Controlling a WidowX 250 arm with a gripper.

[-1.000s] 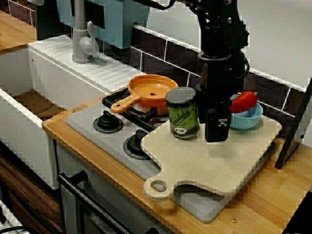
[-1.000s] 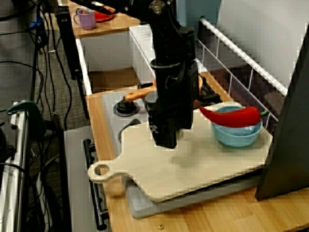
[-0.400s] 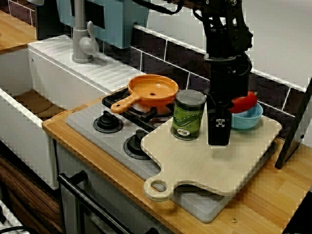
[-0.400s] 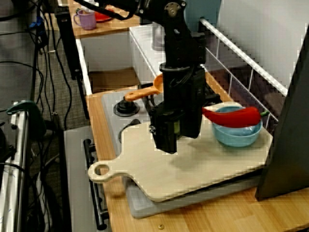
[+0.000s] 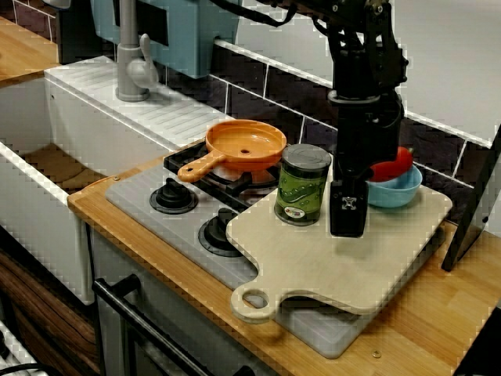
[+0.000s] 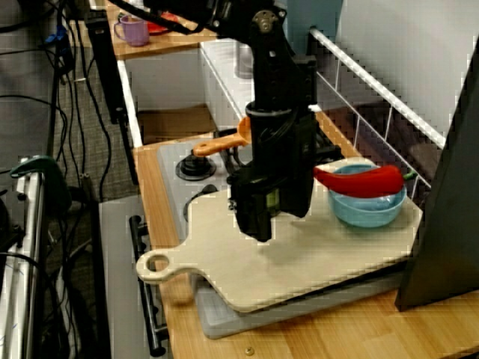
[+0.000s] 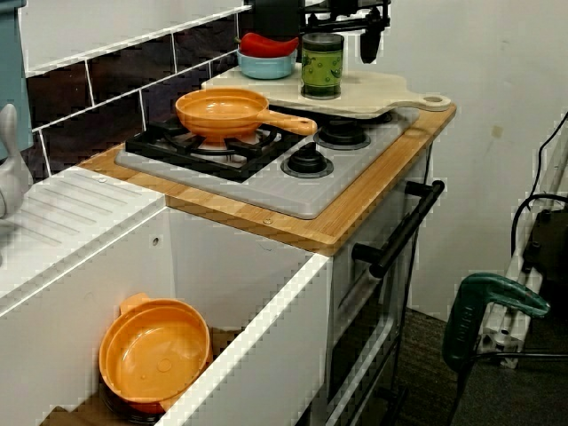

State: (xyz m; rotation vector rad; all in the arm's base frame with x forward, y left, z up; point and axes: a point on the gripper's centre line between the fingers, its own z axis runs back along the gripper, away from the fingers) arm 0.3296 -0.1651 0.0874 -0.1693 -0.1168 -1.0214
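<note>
Claw point(image 5: 348, 223): black, pointing straight down, tips low over the cutting board point(image 5: 344, 270); whether its fingers stand wide or narrow cannot be told from any view.
Green can point(image 5: 302, 184): upright on the board's back part, just beside the claw on the pan side. Contact between the two cannot be made out.
Blue bowl point(image 5: 401, 192): on the board's far corner behind the claw, a red chilli pepper point(image 5: 394, 162) lying across its rim.
Cutting board: pale wood, handle hole toward the front edge, lying partly over the grey hob point(image 5: 149, 215).
Orange pan point(image 5: 244, 145): on a rear burner, near the can.
Bench point(image 5: 438, 321): wooden, carrying the hob.
</note>
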